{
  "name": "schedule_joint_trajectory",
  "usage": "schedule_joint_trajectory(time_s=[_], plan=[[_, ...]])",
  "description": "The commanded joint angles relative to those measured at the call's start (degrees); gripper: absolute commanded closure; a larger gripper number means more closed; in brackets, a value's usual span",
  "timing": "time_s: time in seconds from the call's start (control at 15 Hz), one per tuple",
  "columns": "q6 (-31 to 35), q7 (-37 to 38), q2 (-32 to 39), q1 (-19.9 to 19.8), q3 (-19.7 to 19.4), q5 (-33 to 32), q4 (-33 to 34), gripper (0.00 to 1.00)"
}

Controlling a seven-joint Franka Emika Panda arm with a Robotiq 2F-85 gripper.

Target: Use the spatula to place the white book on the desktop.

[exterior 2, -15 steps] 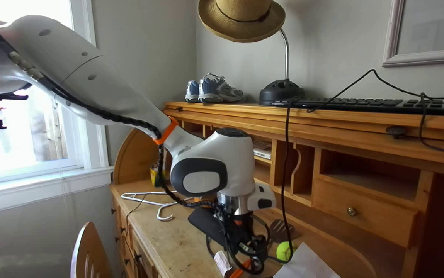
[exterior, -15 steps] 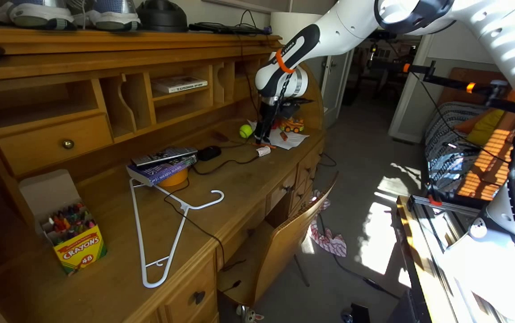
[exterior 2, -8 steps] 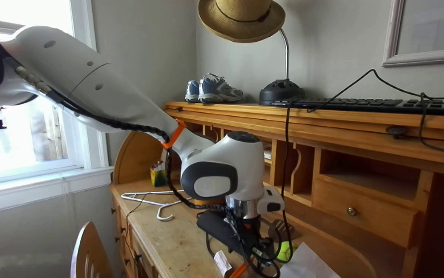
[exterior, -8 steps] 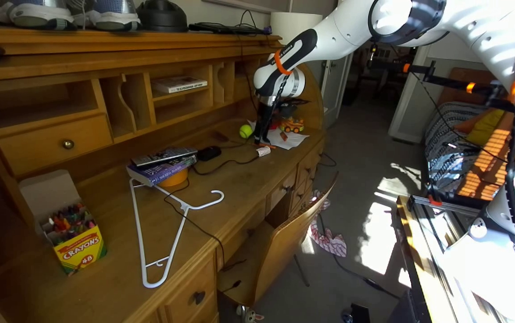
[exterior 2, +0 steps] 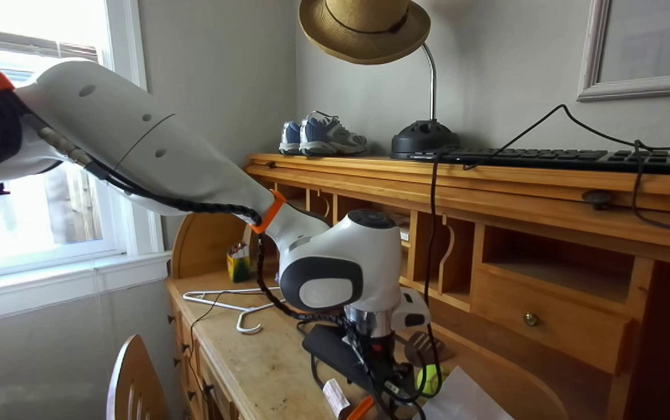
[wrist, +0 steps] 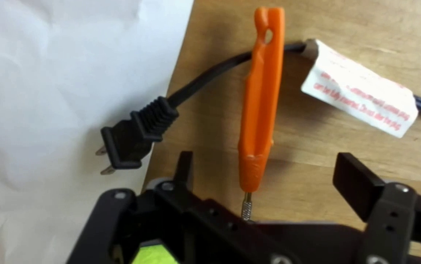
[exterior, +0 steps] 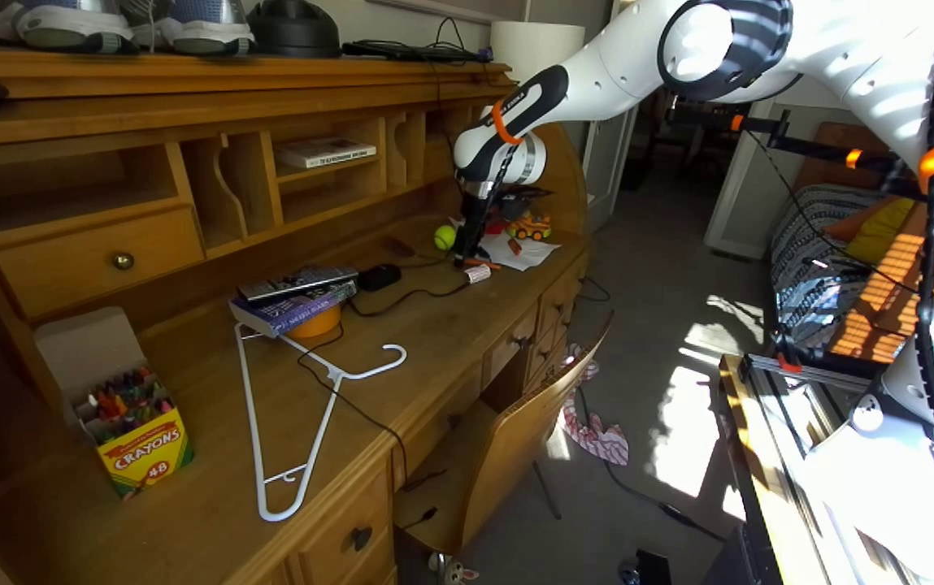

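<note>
The spatula lies on the honey-brown desktop (exterior: 434, 325); its orange handle (wrist: 259, 110) and thin metal shaft (wrist: 246, 207) show in the wrist view, and its dark slotted blade (exterior 2: 425, 345) in an exterior view. My gripper (wrist: 263, 165) is open above it, with one finger (wrist: 184, 168) left of the handle and one finger (wrist: 358, 187) right of it, neither touching. An exterior view shows the gripper (exterior: 462, 260) low over the desk by the handle. The white book (exterior: 326, 153) lies flat in a cubby, mostly hidden behind the arm in an exterior view.
Around the spatula are a tennis ball (exterior 2: 429, 380), a white paper (wrist: 67, 91), a black plug (wrist: 133, 135) and its cord tag (wrist: 362, 91). Farther along are a purple book (exterior: 296, 309) on an orange bowl (exterior: 316, 323), a hanger (exterior: 336, 375) and a crayon box (exterior: 141, 443).
The arm has come down a little and shifted along the desk, leftward in an exterior view where the book shows clearly. The spatula and book have not moved.
</note>
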Motion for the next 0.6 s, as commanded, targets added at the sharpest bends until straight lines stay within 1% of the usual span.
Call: schedule_joint_trajectory(time_s=[0.0, 0.13, 0.2, 0.27, 0.33, 0.47, 0.53], plan=[[-2.44, -0.73, 1.58, -0.55, 0.44, -0.35, 2.92, 0.05], [-3.46, 0.29, 0.93, -0.12, -0.46, -0.94, 2.65, 0.09], [-4.09, 0.66, 0.60, 0.06, -0.90, -1.22, 2.55, 0.10], [-5.29, 0.43, 0.39, 0.01, -1.06, -1.37, 2.73, 0.14], [-6.08, 0.45, 0.37, 0.10, -1.37, -1.54, 2.99, 0.14], [-7.53, 0.61, 0.58, 0.25, -1.86, -1.67, 3.67, 0.22], [-7.90, 0.27, 0.45, 0.29, -1.97, -1.24, 3.47, 0.23]])
